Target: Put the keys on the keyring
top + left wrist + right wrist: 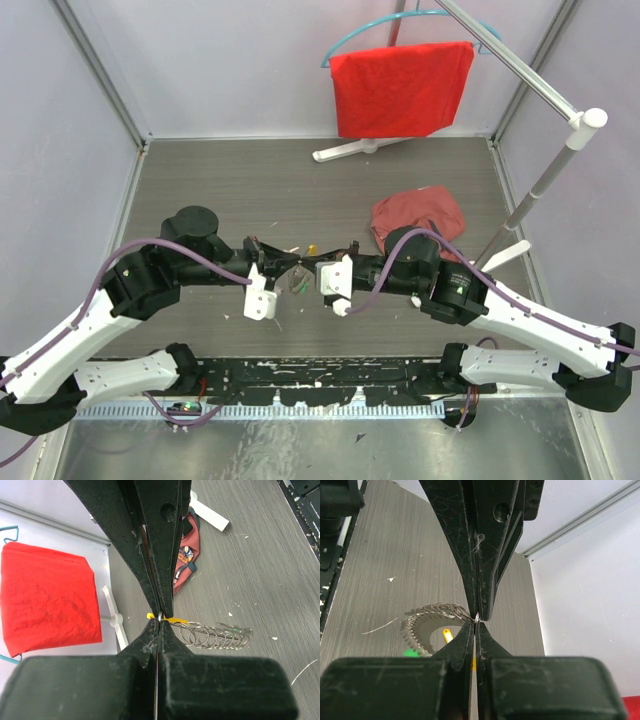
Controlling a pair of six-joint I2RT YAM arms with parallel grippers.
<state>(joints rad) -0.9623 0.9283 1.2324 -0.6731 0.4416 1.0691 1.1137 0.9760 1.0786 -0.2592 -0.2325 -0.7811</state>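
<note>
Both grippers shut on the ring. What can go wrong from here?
1. The left gripper and right gripper each pinch the keyring by thin wire at the very tips; it may slip out.
2. Pulling apart could stretch or bend its loose coil.
3. The green key lies by the coil in neither grip; no gripper is free to take it.

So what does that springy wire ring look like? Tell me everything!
The keyring is thin grey metal wire wound into many small loops, like a bendy spring, with a short yellow piece. It bends in an arc. The left gripper is shut on it by the yellow piece; the right gripper is shut on the loops. A small green key shows beside the loops.
</note>
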